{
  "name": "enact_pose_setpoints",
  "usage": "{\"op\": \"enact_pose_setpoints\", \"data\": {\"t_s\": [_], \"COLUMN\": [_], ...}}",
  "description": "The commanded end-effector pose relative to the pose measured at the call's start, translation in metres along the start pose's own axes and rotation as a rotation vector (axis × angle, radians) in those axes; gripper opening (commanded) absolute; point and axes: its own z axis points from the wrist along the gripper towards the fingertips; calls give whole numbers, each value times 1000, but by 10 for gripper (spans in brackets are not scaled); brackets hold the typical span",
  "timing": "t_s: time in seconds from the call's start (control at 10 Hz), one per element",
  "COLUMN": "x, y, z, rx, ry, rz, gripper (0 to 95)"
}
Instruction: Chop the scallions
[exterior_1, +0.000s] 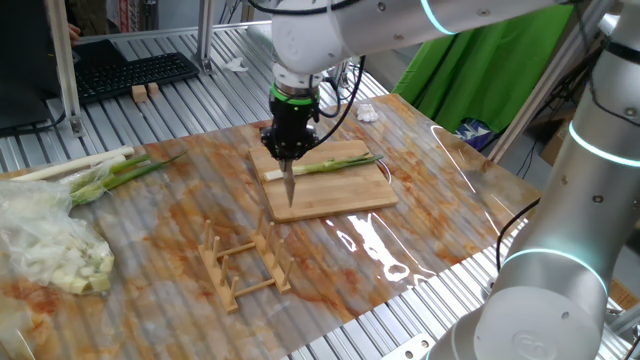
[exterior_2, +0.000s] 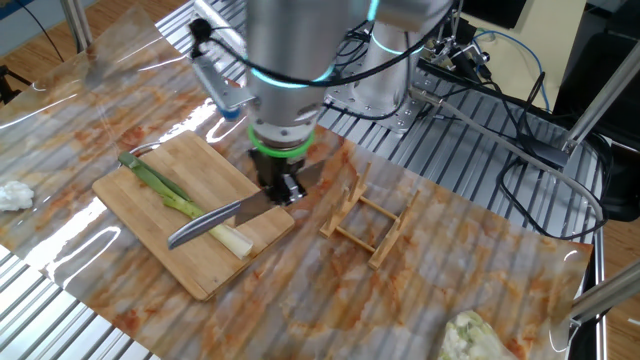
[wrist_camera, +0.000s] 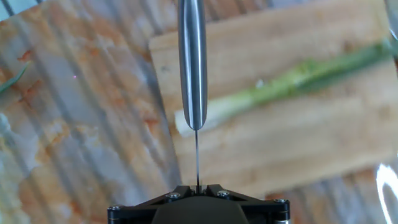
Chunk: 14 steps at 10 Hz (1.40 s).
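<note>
One scallion (exterior_1: 325, 166) lies across the wooden cutting board (exterior_1: 340, 200), white root end to the left, green leaves to the right. My gripper (exterior_1: 287, 155) is shut on the blade of a knife (exterior_1: 289, 186). The handle hangs well above the scallion's white end. In the other fixed view the knife (exterior_2: 213, 223) crosses the scallion (exterior_2: 170, 195) near its root end, below my gripper (exterior_2: 285, 190). The hand view shows the knife (wrist_camera: 193, 62) edge-on above the scallion (wrist_camera: 298, 78) and the board (wrist_camera: 298, 143), with my gripper (wrist_camera: 198, 188) at the bottom.
A small wooden rack (exterior_1: 245, 265) stands in front of the board. At the far left lie a bundle of long whole stalks (exterior_1: 100, 172) and a pale heap under clear plastic (exterior_1: 50, 250). A keyboard (exterior_1: 130, 75) sits at the back left, a crumpled white cloth (exterior_2: 12, 195) beyond the board.
</note>
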Motion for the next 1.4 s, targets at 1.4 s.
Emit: {"op": "enact_pose_setpoints", "data": {"t_s": [1.4], "x": [-57], "y": [9], "z": [32], "rx": [-46], "ry": [-22], "rz": [-108], "gripper": [0]}}
